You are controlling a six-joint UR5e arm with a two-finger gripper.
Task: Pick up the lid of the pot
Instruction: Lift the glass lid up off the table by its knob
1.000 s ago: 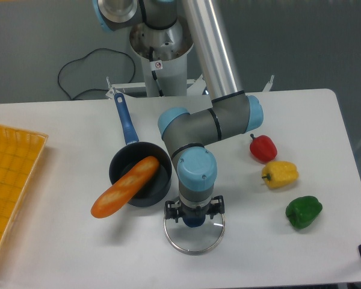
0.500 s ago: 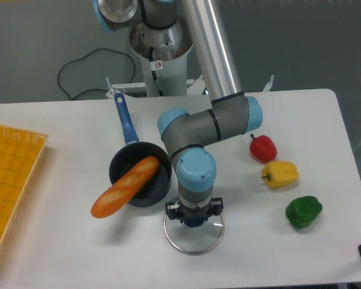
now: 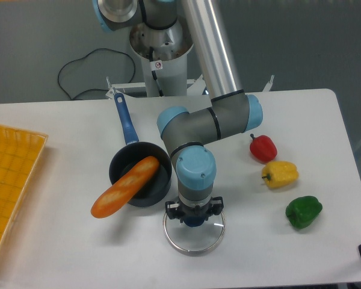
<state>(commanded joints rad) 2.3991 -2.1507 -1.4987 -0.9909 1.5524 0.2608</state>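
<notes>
The pot lid, clear glass with a metal rim and a dark blue knob, lies flat on the table at the lower centre. My gripper is right over it, pointing down at the knob. Its dark linkages stand out to the left and right. The knob shows low between the fingers, but their tips are small and partly hidden, so contact with it cannot be made out.
Left of the arm is a black pot with a brown baguette across it, its blue handle reaching back. To the right are a red pepper, a yellow pepper and a green pepper. A yellow crate stands far left.
The arm and gripper have shifted very slightly over the knob, and the finger linkages look a little different from a second ago. The lid has not visibly moved.
</notes>
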